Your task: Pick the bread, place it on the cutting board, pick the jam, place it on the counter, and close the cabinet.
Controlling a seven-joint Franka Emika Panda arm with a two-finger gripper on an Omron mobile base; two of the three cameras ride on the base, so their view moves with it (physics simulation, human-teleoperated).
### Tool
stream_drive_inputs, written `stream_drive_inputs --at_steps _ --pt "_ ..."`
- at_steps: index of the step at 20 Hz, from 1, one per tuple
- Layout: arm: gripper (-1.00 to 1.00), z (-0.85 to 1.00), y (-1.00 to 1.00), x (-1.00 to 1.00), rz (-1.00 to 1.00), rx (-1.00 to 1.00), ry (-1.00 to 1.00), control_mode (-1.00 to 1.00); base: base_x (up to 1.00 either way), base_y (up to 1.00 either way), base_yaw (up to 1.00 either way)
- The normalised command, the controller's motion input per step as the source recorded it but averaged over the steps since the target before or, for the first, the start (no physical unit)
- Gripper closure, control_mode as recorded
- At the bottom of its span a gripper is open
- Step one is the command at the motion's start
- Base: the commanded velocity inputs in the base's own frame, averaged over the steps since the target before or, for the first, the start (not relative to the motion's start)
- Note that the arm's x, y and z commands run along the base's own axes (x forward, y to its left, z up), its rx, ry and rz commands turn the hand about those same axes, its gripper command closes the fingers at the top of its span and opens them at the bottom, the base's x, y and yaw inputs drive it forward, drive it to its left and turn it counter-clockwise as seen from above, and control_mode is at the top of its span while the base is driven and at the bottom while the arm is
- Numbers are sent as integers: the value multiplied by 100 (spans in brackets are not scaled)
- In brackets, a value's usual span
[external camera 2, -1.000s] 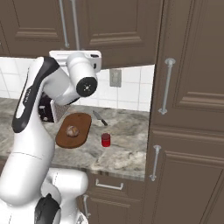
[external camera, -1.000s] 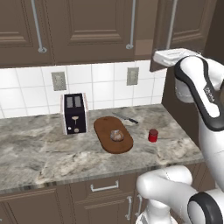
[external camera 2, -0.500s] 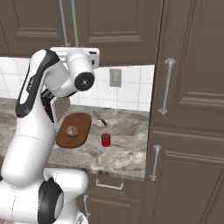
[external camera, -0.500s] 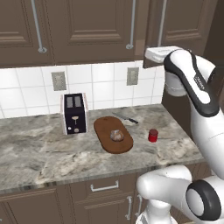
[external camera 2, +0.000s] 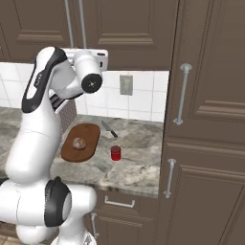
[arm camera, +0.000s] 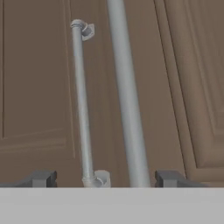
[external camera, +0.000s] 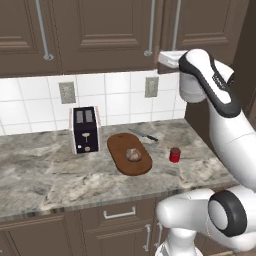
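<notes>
Two silver bar handles (arm camera: pixel 127 94) of the cabinet (external camera: pixel 100 35) run up between the gripper (arm camera: pixel 105 179) fingertips in the hand view, the nearer one thick and blurred, the farther one thinner with its mounts showing. The fingertips (arm camera: pixel 41 178) stand wide apart with nothing between them, so the gripper is open. Against the picture a second ago, the hand has swung left along the cabinet front in the left base view, from beside the tall side panel to just under the two handles where the doors meet; the right cabinet door now looks nearly shut but still slightly ajar. In both base views the hand itself is a white block pressed close under the cabinet, and its fingers cannot be made out there.

On the counter (external camera: pixel 45 175), nothing has shifted. The bread (external camera: pixel 133 154) lies on the cutting board (external camera: pixel 122 150), which sits just right of the toaster (external camera: pixel 84 129). The jam (external camera: pixel 174 154) stands upright on the counter, right of the cutting board and apart from it. A knife (external camera: pixel 143 135) lies behind the cutting board, near the tiled wall; its blade is hard to read against the marbling
</notes>
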Motion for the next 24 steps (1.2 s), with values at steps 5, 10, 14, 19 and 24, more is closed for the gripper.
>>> stream_drive_inputs --at_steps 5,10,14,19,24 --pt "-100 0 0 38 0 0 0 -100 0 0 0" --pt "-100 0 0 43 2 0 0 -100 0 0 0" --pt "-100 0 -1 32 2 1 0 -100 0 0 0" --pt "-100 0 -3 7 0 0 -2 -100 0 0 0" --pt "-100 0 0 3 0 0 -3 -100 0 0 0"
